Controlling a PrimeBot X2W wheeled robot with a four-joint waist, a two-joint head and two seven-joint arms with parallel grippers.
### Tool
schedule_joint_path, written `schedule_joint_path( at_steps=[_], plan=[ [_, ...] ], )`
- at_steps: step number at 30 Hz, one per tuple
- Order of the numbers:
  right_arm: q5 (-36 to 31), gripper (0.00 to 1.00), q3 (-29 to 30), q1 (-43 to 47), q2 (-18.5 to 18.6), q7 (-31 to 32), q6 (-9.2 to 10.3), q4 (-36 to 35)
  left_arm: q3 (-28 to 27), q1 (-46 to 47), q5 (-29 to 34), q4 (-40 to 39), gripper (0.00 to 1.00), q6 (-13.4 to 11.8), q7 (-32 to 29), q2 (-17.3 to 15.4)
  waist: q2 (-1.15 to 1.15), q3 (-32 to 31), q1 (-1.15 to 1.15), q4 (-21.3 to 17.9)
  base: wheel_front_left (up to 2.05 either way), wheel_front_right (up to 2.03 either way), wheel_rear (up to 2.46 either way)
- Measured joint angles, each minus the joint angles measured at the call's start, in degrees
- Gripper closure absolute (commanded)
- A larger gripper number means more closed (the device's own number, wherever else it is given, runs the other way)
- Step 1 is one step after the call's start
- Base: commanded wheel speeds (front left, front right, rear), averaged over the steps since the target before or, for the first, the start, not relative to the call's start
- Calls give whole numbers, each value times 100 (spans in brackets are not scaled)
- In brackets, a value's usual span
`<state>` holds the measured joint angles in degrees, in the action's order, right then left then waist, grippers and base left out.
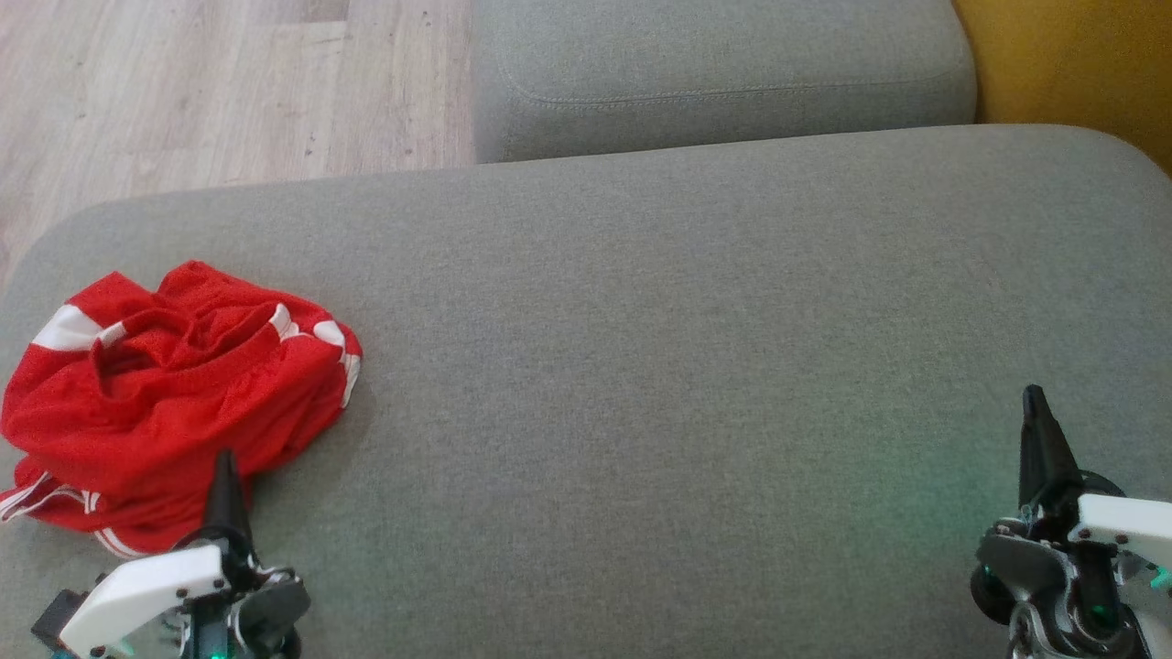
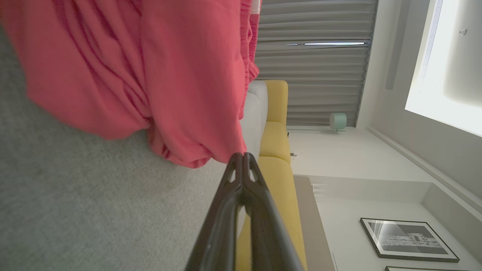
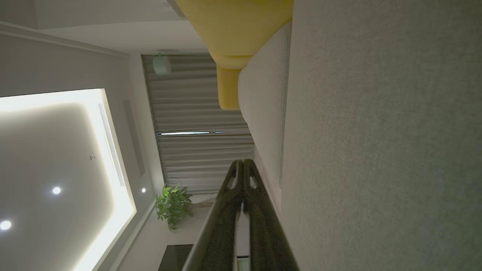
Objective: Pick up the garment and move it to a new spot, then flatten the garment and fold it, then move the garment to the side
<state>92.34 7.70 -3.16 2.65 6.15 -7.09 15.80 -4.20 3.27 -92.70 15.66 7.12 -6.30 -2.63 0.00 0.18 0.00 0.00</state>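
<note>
**Open the left claw before you reach for the red cloth**

Your left claw (image 1: 224, 462) is clenched, its fingers pressed together on nothing. Its tip is poised at the near edge of the garment (image 1: 174, 394). In the left wrist view the tip sits just beside a red fold, and you can't tell from here whether it touches.

Your right claw (image 1: 1035, 398) is clenched and empty too, over bare grey cushion (image 1: 687, 366), well apart from the cloth.

The garment lies crumpled in a heap at the left end of that cushion, white stripes showing, close to the rounded edge.

The pick-up looks not yet begun. Release the left claw first, then come down on a raised ridge of the heap rather than the flat hem. Lift clear before carrying it toward the open middle, because dragging it risks pulling it off the edge. The cloth looks thin and likely to slip.
</note>
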Motion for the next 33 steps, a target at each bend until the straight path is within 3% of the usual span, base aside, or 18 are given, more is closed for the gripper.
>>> schedule_joint_path(
  at_steps=[15,16,22,33],
  plan=[
    [0,100,0,0,0,0,0,0,0,0,0,0,100,0,0,0,0,0,0,0,0,0,0],
    [0,0,-1,2,-1,-1,0,12,4,-2,0,13,0,-3,0,1,0,0,0,0,0,0,0],
    [0,0,-31,361,-22,-8,7,439,64,-335,0,441,0,-8,9,22,0,-8,0,1,0,0,0],
    [-76,0,-276,389,-24,-166,7,341,242,-369,215,389,0,-8,148,27,0,-90,0,24,0,0,0]
  ],
)
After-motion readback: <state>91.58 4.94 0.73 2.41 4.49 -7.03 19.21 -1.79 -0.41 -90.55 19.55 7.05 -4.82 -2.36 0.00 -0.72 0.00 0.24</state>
